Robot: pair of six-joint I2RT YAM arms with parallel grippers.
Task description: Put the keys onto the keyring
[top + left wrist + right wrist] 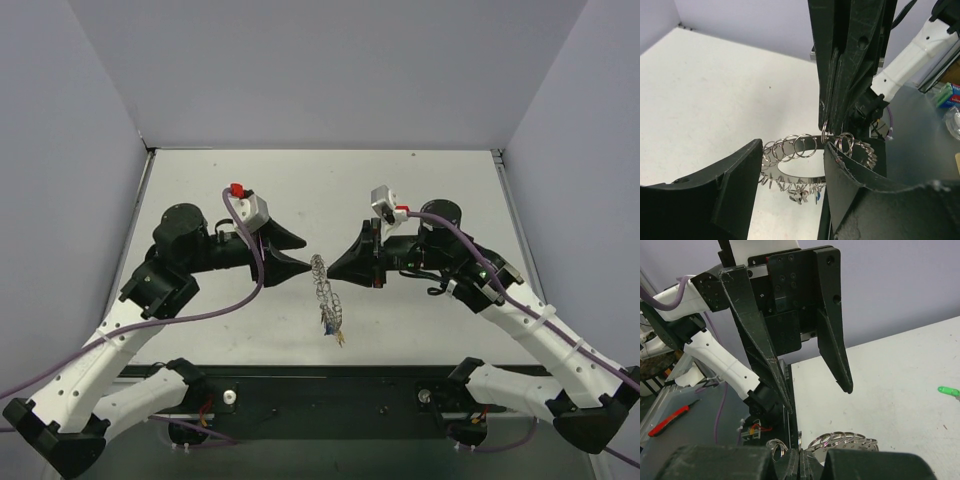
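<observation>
The keyring [321, 278] hangs in the air between both grippers, a silvery band with many small split rings [790, 146] along its rim. My right gripper [333, 268] is shut on its edge [799, 464], and in the left wrist view it comes down from above [832, 125]. Tiny keys [805, 194] dangle under the band, also seen as a cluster [335, 325] below the ring. My left gripper [300, 252] stands open, its fingers either side of the ring [794, 150] without touching it. One green key [948, 390] lies alone on the table.
The white table [430, 190] is walled in by grey panels on three sides. A dark strip [330, 390] with the arm bases runs along the near edge. A red-handled tool [669, 420] lies off the table beside the left arm.
</observation>
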